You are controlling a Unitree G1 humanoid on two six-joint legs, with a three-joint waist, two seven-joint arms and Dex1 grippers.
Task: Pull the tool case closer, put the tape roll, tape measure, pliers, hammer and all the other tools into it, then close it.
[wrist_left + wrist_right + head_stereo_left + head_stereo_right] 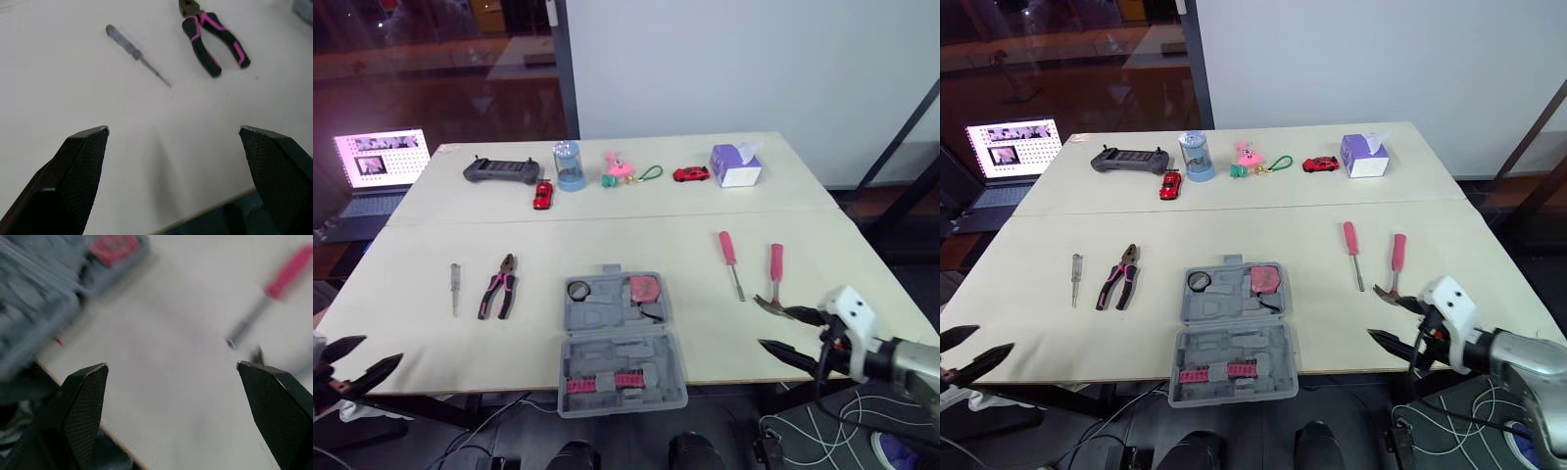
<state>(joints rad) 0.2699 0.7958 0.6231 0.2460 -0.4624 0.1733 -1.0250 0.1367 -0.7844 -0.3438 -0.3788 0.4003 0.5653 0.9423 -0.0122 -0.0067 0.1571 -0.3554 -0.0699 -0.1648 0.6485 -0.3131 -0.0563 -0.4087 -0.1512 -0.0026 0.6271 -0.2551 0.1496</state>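
Plainly, the grey tool case [599,325] lay open at the near middle of the table [607,220]. A black tape roll [578,289] and a pink tape measure [643,289] sat in its far half. The small pink pieces in the near half were too small to identify. Left of the case lay the pliers [499,287], and beyond them a slim screwdriver [455,286]. To the right lay a pink screwdriver [730,257] beside the hammer [775,264], whose head was partly hidden behind the right end effector [771,327]. That end effector hung at the near right edge with its fingers spread apart. The left end effector [382,350], likewise spread and holding nothing, was at the near left edge, its arm cut off by the frame. The right wrist view was blurred, the case and screwdriver barely recognisable.
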